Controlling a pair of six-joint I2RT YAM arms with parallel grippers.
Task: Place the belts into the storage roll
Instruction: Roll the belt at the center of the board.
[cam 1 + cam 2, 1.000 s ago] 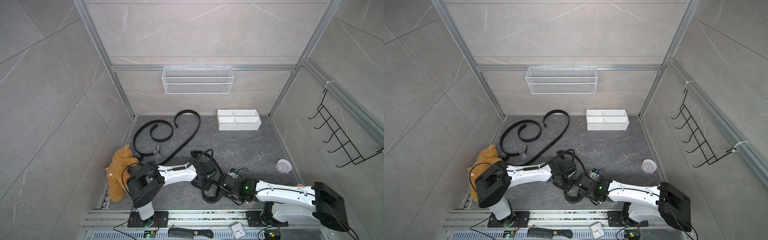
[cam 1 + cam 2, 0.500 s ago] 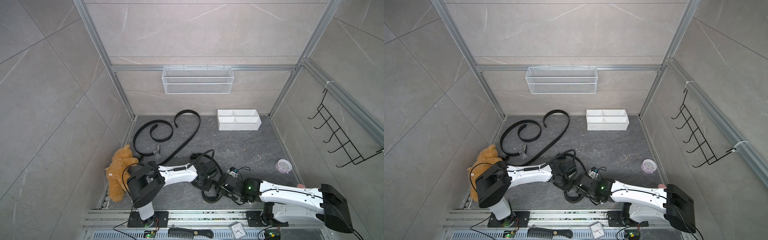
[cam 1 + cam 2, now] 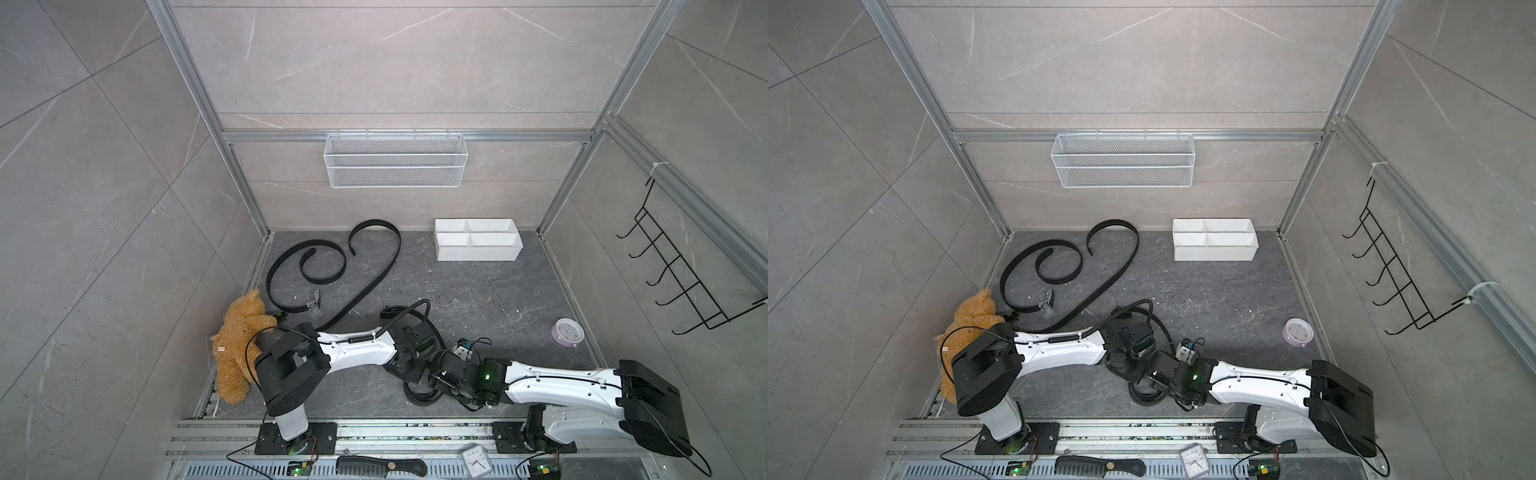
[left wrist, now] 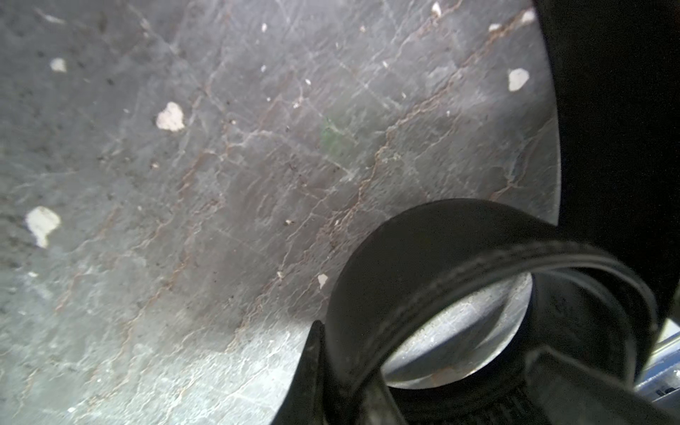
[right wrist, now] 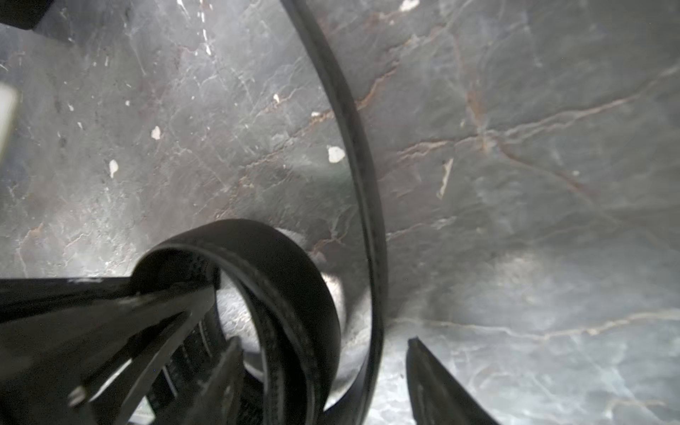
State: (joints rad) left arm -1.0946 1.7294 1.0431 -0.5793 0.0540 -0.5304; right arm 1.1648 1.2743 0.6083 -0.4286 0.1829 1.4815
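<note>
With left gripper (image 3: 410,371) open around the coiled belt (image 5: 294,265) and right gripper (image 5: 320,353) spread wide astride it, clamp across the stacked turns: light, springy, ready to unwind.

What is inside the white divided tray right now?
Nothing visible: all four compartments of the white tray show bare white. Its near wall hides part of the front compartments' floors.

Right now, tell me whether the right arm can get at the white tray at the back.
Probably yes: only bare floor lies between the right end effector, open at the coiled belt, and the storage tray. It is a long stretch, though, so reach is uncertain.
</note>
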